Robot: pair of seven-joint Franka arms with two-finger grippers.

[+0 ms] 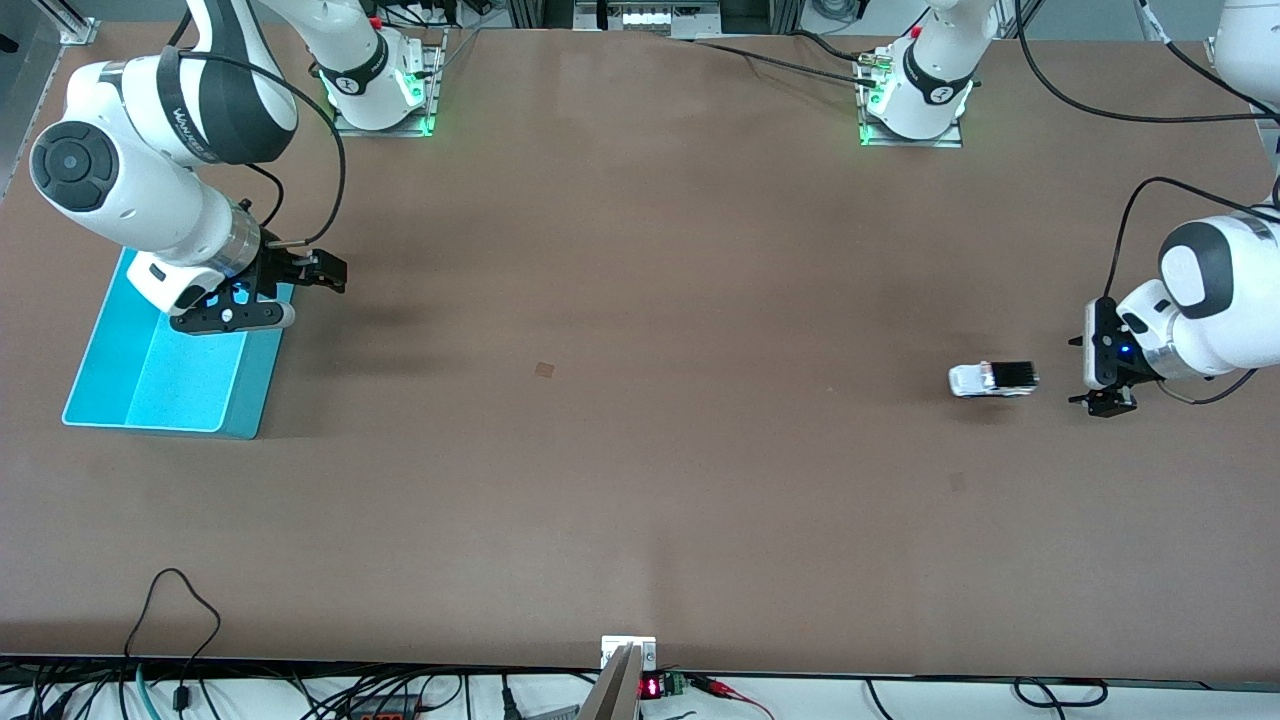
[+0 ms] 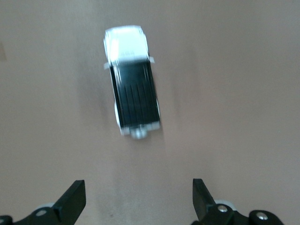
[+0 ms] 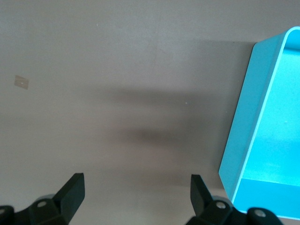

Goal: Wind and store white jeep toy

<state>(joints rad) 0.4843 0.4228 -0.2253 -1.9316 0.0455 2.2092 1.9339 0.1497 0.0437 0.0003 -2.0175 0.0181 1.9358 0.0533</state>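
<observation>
Jeep (image 1: 993, 379) rolls loose away from the left gripper (image 1: 1100, 372), fingers spread, nothing held. Right gripper (image 1: 312, 278) waits over the bin (image 1: 110, 350), also spread.

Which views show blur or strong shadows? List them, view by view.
Front view: sharp, soft shadow smeared on the table beside the right pincer. Left wrist view: white jeep toy slightly blurred, faint shadow along it. Right wrist view: dark smeared shadow on the table beside the turquoise bin.
</observation>
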